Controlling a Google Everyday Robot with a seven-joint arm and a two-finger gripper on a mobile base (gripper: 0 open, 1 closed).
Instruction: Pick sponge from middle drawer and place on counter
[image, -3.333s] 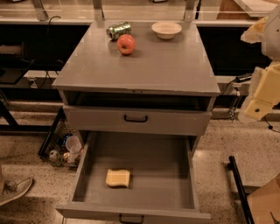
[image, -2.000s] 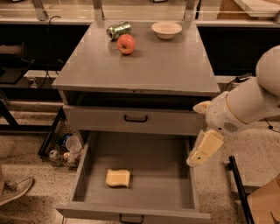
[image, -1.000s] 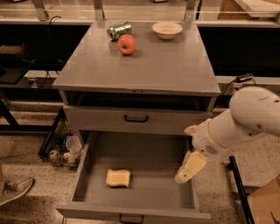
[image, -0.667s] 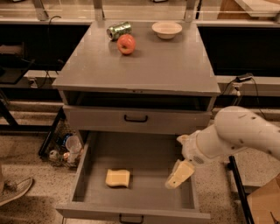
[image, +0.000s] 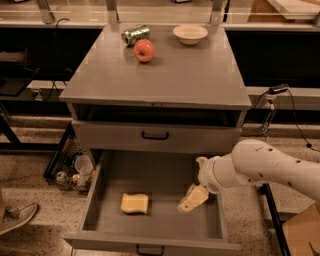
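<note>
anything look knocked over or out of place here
Only the green can is odd: it lies on its side at the back of the counter, next to the apple. The sponge lies flat in the middle drawer, with the gripper beside it, not touching. Nothing looks spilled or damaged.

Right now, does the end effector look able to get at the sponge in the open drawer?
Probably yes. The end effector hangs over the floor of the pulled-out middle drawer, beside the sponge but apart from it. Only bare drawer floor lies between them, and nothing covers the sponge.
</note>
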